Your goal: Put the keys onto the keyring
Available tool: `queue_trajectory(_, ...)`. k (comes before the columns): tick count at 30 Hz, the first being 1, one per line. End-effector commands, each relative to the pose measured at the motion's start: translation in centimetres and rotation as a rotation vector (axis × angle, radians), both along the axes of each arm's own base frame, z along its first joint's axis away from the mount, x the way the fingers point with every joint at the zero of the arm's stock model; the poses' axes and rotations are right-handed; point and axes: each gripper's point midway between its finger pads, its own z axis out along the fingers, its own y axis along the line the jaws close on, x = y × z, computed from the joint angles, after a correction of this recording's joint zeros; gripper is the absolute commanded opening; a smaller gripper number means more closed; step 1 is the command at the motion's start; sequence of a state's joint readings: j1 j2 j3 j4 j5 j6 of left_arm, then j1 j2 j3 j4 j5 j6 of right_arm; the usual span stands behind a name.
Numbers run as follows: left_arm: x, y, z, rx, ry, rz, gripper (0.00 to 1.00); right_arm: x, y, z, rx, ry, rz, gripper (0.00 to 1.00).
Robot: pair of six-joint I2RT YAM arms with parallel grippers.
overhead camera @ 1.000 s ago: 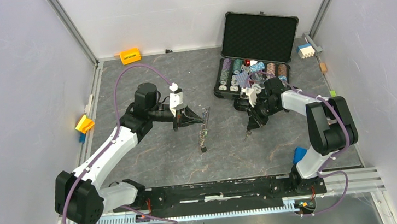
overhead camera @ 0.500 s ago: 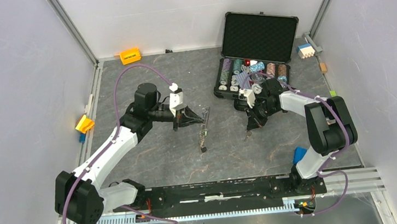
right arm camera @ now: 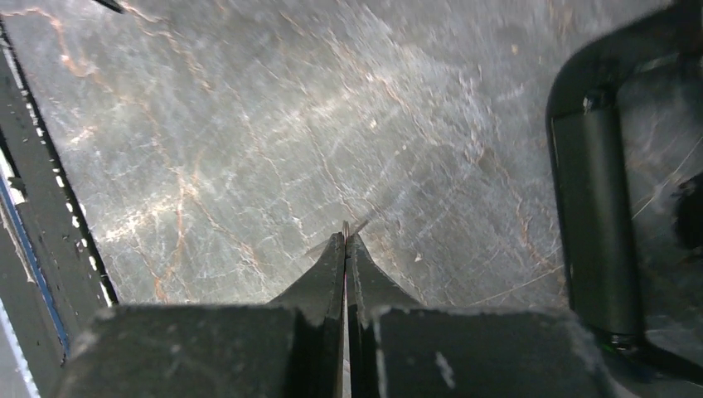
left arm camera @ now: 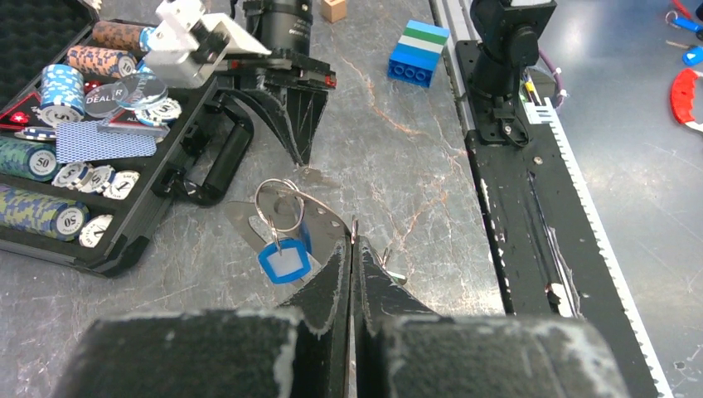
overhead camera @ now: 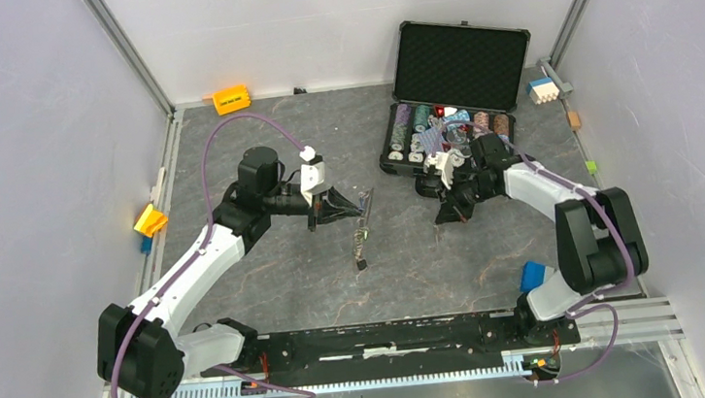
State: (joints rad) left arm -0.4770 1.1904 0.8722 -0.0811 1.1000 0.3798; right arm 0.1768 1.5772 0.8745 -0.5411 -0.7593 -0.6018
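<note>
My left gripper [overhead camera: 361,201] [left arm camera: 352,245] is shut on the keyring [overhead camera: 362,233], pinching the thin edge of its silver loop [left arm camera: 327,214]. A round split ring [left arm camera: 280,205] with a blue tag [left arm camera: 283,261] hangs beside the loop, and a chain with a dark fob [overhead camera: 362,264] hangs down above the table. My right gripper [overhead camera: 445,217] [right arm camera: 346,236] [left arm camera: 303,157] is shut on a small flat silver key [right arm camera: 346,225] [left arm camera: 319,176], whose tip pokes out past the fingertips. It sits just above the table, in front of the case and facing the keyring.
An open black poker-chip case [overhead camera: 457,62] [left arm camera: 124,240] stands behind the right gripper, its handle [right arm camera: 593,224] close by. A blue block [overhead camera: 531,272] [left arm camera: 419,56] lies near the right base. An orange block [overhead camera: 232,98] and a yellow piece [overhead camera: 149,221] sit at the left edges.
My right gripper closed on the key that lay on the table under it and lifted slightly off the table. The left arm and keyring stayed put.
</note>
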Motion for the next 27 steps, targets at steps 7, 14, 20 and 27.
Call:
queue_trajectory(7, 2.4, -0.5, 2.8, -0.048, -0.011, 0.091, 0.02, -2.2, 3.1, 9.0, 0.256, -0.291, 0.303, 0.0)
queue_trajectory(14, 4.3, -0.8, 4.3, 0.005, 0.056, 0.187, 0.02, -2.7, 4.8, 14.7, 0.389, -0.382, 0.383, 0.0)
queue_trajectory(20, 5.0, -1.9, 5.0, 0.033, 0.105, 0.216, 0.02, -2.5, 6.8, 19.7, 0.456, -0.466, 0.405, 0.0)
queue_trajectory(27, 6.4, -3.0, 4.6, 0.062, 0.168, 0.34, 0.02, -1.7, 8.8, 25.6, 0.59, -0.539, 0.277, 0.0)
